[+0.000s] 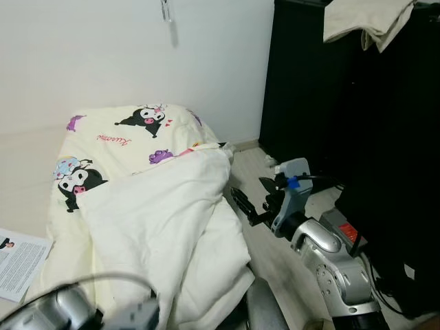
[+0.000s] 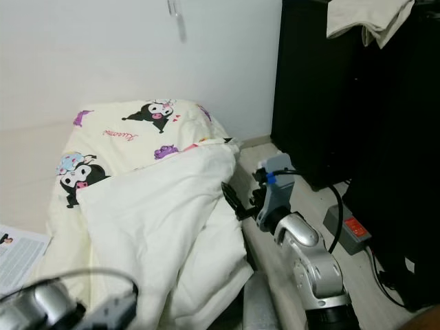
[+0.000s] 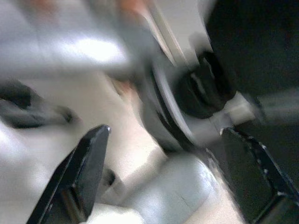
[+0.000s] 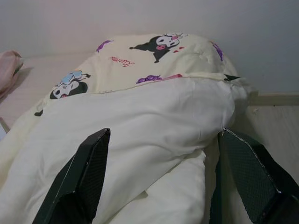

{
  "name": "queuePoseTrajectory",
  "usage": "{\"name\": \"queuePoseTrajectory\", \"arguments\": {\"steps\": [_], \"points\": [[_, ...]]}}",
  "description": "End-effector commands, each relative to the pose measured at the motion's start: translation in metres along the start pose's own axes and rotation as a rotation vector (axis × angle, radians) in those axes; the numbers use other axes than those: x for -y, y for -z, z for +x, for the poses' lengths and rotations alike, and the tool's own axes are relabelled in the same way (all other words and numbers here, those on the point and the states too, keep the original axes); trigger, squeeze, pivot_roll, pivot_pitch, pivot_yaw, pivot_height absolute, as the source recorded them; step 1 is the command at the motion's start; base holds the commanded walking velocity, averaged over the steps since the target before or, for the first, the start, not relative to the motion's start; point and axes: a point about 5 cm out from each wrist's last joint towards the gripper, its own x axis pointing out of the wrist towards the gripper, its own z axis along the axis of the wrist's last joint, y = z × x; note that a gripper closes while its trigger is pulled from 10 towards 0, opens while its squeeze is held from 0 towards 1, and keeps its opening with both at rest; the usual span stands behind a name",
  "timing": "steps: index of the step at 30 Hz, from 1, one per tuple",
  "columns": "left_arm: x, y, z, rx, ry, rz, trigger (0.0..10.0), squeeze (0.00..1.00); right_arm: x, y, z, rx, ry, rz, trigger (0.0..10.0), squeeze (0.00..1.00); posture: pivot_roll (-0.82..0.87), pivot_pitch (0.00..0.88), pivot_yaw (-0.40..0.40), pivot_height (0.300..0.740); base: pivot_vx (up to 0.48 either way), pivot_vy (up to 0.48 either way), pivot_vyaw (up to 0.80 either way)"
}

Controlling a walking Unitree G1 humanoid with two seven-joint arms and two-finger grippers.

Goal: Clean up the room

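A pale yellow cartoon-print duvet (image 1: 130,137) lies heaped on a raised surface against the white wall, with a plain cream fold (image 1: 165,227) draped over its near side. My right gripper (image 1: 249,204) hovers open just right of that fold, fingers pointing at it. In the right wrist view the cream fold (image 4: 140,135) lies between the two black fingers (image 4: 84,172), with nothing gripped. My left arm (image 1: 62,309) sits low at the bottom left, blurred. The left wrist view is smeared, and its left gripper (image 3: 173,177) shows two fingers spread wide apart, open.
A tall black cabinet (image 1: 344,89) stands at the right with a cream cloth (image 1: 371,20) thrown over its top. A grey power strip (image 2: 350,227) and cables lie on the floor by it. A printed paper (image 1: 17,261) lies at the left.
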Motion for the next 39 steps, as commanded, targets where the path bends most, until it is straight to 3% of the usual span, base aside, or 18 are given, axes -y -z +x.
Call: {"name": "queuePoseTrajectory", "arguments": {"steps": [1, 2, 4, 6, 8, 11, 12, 13, 17, 18, 20, 21, 22, 33, 34, 36, 37, 39], "points": [[-0.011, -0.008, -0.001, 0.091, -0.074, 0.028, 10.0, 1.00, -0.001, 0.001, -0.001, 0.002, 0.007, -0.005, 10.0, 0.00, -0.23, 0.099, 0.037, 0.550, 0.000, 0.000, 0.00], [-0.033, -0.018, -0.001, 0.170, -0.244, 0.078, 10.0, 1.00, -0.003, 0.002, -0.001, 0.000, 0.007, -0.001, 10.0, 0.00, -0.23, 0.110, 0.040, 0.550, 0.000, 0.000, 0.00], [-0.033, -0.018, -0.001, 0.170, -0.244, 0.078, 10.0, 1.00, -0.003, 0.002, -0.001, 0.000, 0.007, -0.001, 10.0, 0.00, -0.23, 0.110, 0.040, 0.550, 0.000, 0.000, 0.00], [-0.086, -0.036, -0.008, 0.352, -0.677, 0.056, 10.0, 1.00, -0.007, 0.004, -0.002, -0.003, 0.008, 0.008, 10.0, 0.00, -0.24, 0.126, 0.046, 0.550, 0.000, 0.000, 0.00], [-0.086, -0.036, -0.008, 0.352, -0.677, 0.056, 10.0, 1.00, -0.007, 0.004, -0.002, -0.003, 0.008, 0.008, 10.0, 0.00, -0.24, 0.126, 0.046, 0.550, 0.000, 0.000, 0.00], [-0.127, -0.040, -0.028, 0.538, -1.079, -0.107, 10.0, 1.00, -0.009, 0.008, -0.006, -0.011, 0.015, 0.023, 10.0, 0.00, -0.23, 0.143, 0.039, 0.550, 0.000, 0.000, 0.00], [-0.127, -0.040, -0.028, 0.538, -1.079, -0.107, 10.0, 1.00, -0.009, 0.008, -0.006, -0.011, 0.015, 0.023, 10.0, 0.00, -0.23, 0.143, 0.039, 0.550, 0.000, 0.000, 0.00], [-0.140, -0.039, -0.050, 0.663, -1.331, -0.198, 10.0, 1.00, -0.010, 0.010, -0.008, -0.018, 0.019, 0.029, 10.0, 0.00, -0.26, 0.151, 0.042, 0.550, 0.000, 0.000, 0.00], [-0.144, -0.021, -0.093, 0.790, -1.731, -0.399, 10.0, 0.96, -0.011, 0.011, -0.013, -0.027, 0.026, 0.035, 10.0, 0.00, -0.26, 0.168, 0.039, 0.550, 0.000, 0.000, 0.00], [-0.139, -0.013, -0.106, 0.775, -1.819, -0.435, 10.0, 0.24, -0.010, 0.013, -0.016, -0.033, 0.029, 0.036, 10.0, 0.00, -0.26, 0.175, 0.038, 0.550, 0.000, 0.000, 0.00], [-0.135, -0.007, -0.115, 0.766, -1.875, -0.458, 10.0, 0.24, -0.010, 0.014, -0.017, -0.037, 0.032, 0.038, 10.0, 0.00, -0.26, 0.175, 0.038, 0.550, 0.000, 0.000, 0.00], [-0.127, 0.002, -0.131, 0.734, -1.975, -0.479, 10.0, 0.00, -0.010, 0.016, -0.019, -0.045, 0.035, 0.039, 10.0, 0.00, -0.26, 0.186, 0.036, 0.550, 0.000, 0.000, 0.00], [-0.121, 0.007, -0.141, 0.712, -2.036, -0.489, 10.0, 0.00, -0.011, 0.017, -0.020, -0.049, 0.037, 0.041, 10.0, 0.00, -0.26, 0.186, 0.036, 0.550, 0.000, 0.000, 0.00], [-0.102, 0.026, -0.164, 0.631, -2.192, -0.526, 10.0, 0.00, -0.013, 0.019, -0.021, -0.055, 0.035, 0.047, 10.0, 0.00, -0.26, 0.194, 0.030, 0.550, 0.000, 0.000, 0.00], [-0.095, 0.047, -0.159, 0.743, -2.117, -0.644, 10.0, 0.00, -0.015, 0.019, -0.024, -0.059, 0.032, 0.050, 10.0, 0.00, -0.28, 0.221, 0.007, 0.550, 0.000, 0.000, 0.00], [-0.095, 0.047, -0.159, 0.743, -2.117, -0.644, 10.0, 0.00, -0.015, 0.019, -0.024, -0.059, 0.032, 0.050, 10.0, 0.00, -0.28, 0.221, 0.007, 0.550, 0.000, 0.000, 0.00], [-0.091, 0.070, -0.143, 0.920, -2.005, -0.768, 10.0, 0.00, -0.018, 0.018, -0.032, -0.071, 0.031, 0.052, 10.0, 0.00, -0.30, 0.247, 0.003, 0.550, 0.000, 0.000, 0.00], [-0.093, 0.074, -0.137, 0.961, -1.979, -0.789, 10.0, 0.00, -0.019, 0.018, -0.035, -0.076, 0.032, 0.052, 10.0, 0.00, -0.30, 0.247, 0.003, 0.550, 0.000, 0.000, 0.00]]}}
